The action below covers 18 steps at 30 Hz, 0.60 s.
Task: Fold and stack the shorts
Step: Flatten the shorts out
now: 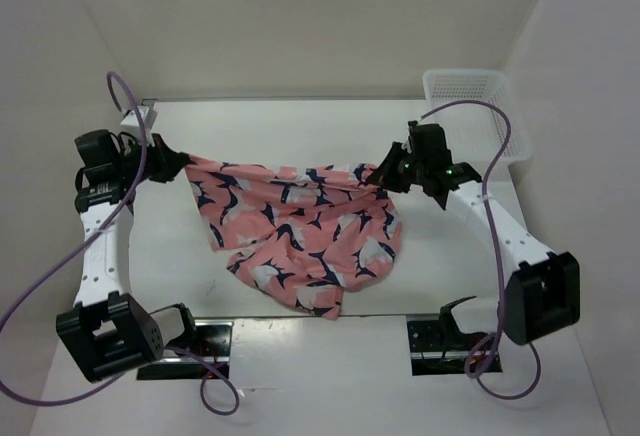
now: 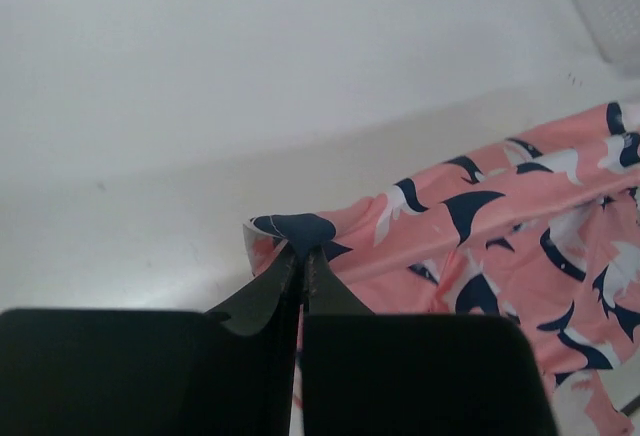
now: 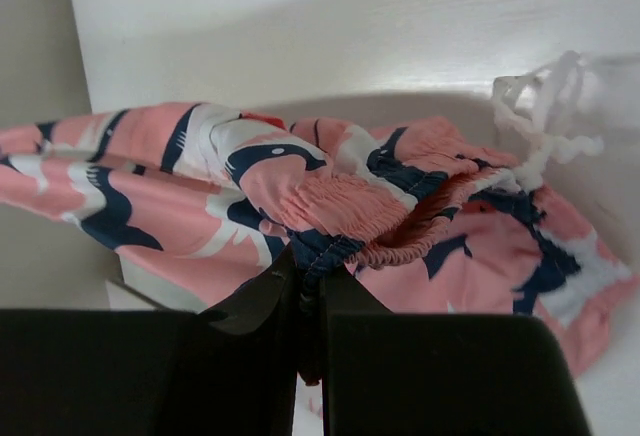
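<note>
The salmon-pink shorts (image 1: 300,226) with navy-and-white shapes hang stretched between my two grippers, their lower part sagging onto the white table (image 1: 300,126). My left gripper (image 1: 180,163) is shut on the shorts' left corner; the left wrist view shows that corner (image 2: 300,228) pinched at the fingertips (image 2: 285,276). My right gripper (image 1: 385,171) is shut on the gathered navy-edged waistband (image 3: 345,246). A white drawstring (image 3: 540,121) hangs at the waistband's right end.
A white plastic mesh basket (image 1: 470,101) stands at the table's back right corner, just behind my right arm. White walls close in the table at the back and both sides. Purple cables loop from both arms.
</note>
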Tool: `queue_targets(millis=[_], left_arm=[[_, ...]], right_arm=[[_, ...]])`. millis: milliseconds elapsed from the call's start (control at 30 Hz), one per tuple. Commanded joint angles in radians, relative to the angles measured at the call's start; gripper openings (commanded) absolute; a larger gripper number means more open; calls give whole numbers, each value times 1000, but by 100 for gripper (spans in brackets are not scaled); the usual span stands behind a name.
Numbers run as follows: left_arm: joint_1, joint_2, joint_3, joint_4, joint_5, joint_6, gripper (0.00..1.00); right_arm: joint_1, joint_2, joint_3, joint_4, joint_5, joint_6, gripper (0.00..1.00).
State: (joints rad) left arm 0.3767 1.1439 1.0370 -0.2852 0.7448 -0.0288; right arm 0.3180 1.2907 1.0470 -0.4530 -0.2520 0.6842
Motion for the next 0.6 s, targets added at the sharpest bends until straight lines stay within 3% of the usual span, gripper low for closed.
queue_targets(millis=[0, 33, 67, 233, 300, 367, 467, 500, 567], left_arm=[[-9, 26, -25, 86, -41, 29, 0], [-9, 49, -34, 86, -50, 29, 0], [-9, 50, -34, 86, -50, 29, 0], [-9, 69, 12, 60, -78, 29, 0], [-9, 70, 12, 60, -78, 29, 0], [-9, 70, 12, 69, -68, 29, 0], [-9, 60, 3, 69, -68, 29, 0], [-9, 60, 3, 69, -68, 29, 0], [-9, 60, -6, 69, -68, 29, 0]], right_arm=[[-36, 87, 14, 209, -35, 21, 10], [-36, 140, 24, 224, -35, 21, 12], [-36, 160, 34, 224, -53, 9, 20], [-36, 220, 76, 234, -42, 0, 23], [-46, 229, 76, 234, -43, 0, 34], [-46, 229, 65, 260, -52, 0, 34], [-46, 220, 56, 270, -52, 0, 21], [-46, 220, 56, 270, -52, 0, 8], [-46, 220, 56, 270, -52, 0, 0]])
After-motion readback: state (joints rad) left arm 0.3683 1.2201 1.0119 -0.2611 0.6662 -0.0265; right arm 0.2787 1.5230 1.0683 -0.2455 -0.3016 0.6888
